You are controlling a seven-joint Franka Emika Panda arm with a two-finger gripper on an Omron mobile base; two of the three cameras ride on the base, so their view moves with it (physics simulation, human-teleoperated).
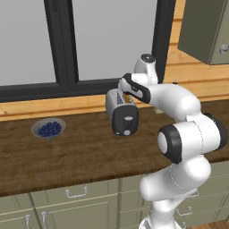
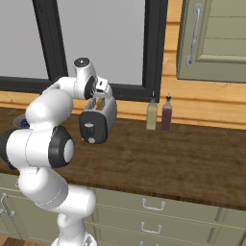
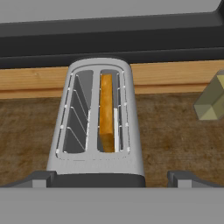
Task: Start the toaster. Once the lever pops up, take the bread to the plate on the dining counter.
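The silver-grey toaster (image 1: 117, 106) stands on the dark wood worktop (image 1: 80, 152) below the window, its black end panel facing me. On that panel the small grey lever (image 1: 128, 119) sits above the pale dial (image 1: 127, 132). The orange-tan bread (image 3: 106, 111) stands upright in the right-hand slot of the toaster (image 3: 98, 166), and the left slot holds nothing. My gripper (image 3: 113, 179) hangs open just above the toaster's near end, with one fingertip (image 3: 41, 178) on each side of the body. From the right base view the gripper (image 2: 101, 93) hovers over the bread (image 2: 99, 102). The plate and the dining counter are out of view.
A grey bowl of blue berries (image 1: 48, 129) sits on the worktop to the toaster's left. Two bottles (image 2: 152, 115) (image 2: 166, 114) stand at the wall to its right. A wall cabinet (image 2: 216, 38) hangs above the right end. Drawer fronts (image 2: 153, 206) run below.
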